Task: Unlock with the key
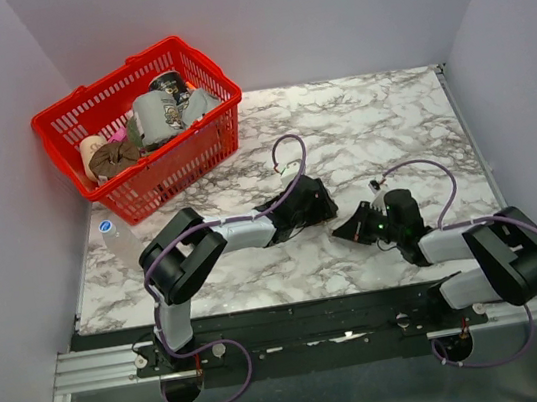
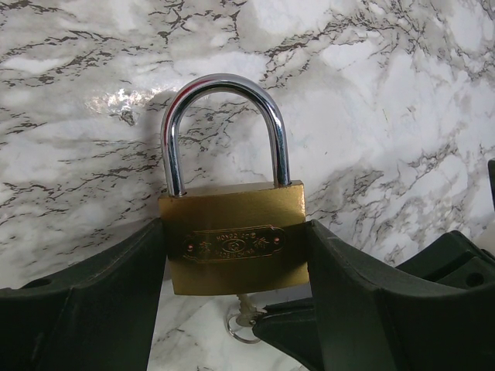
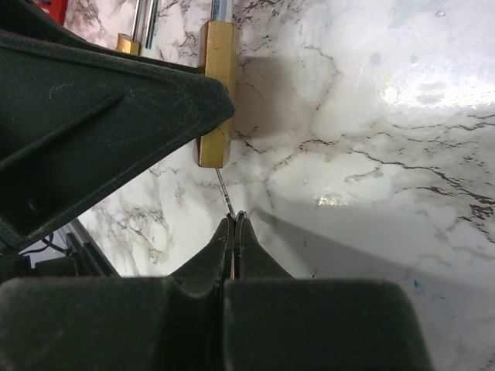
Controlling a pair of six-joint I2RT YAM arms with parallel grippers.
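My left gripper (image 2: 233, 236) is shut on a brass padlock (image 2: 232, 267), one finger on each side of its body. The silver shackle (image 2: 224, 85) sits with both legs in the body. The key's thin silver blade (image 2: 246, 308) enters the bottom of the padlock, and a small ring (image 2: 238, 332) hangs at it. My right gripper (image 3: 234, 220) is shut on the key (image 3: 224, 189), whose head is hidden between the fingers. The padlock's edge (image 3: 217, 69) shows just beyond. In the top view both grippers, left (image 1: 322, 205) and right (image 1: 350, 229), meet at mid-table.
A red basket (image 1: 202, 150) with several items stands at the back left. A clear plastic bottle (image 1: 117, 236) stands at the table's left edge. A second brass piece with silver bars (image 3: 128, 42) shows behind the left finger (image 3: 100, 116).
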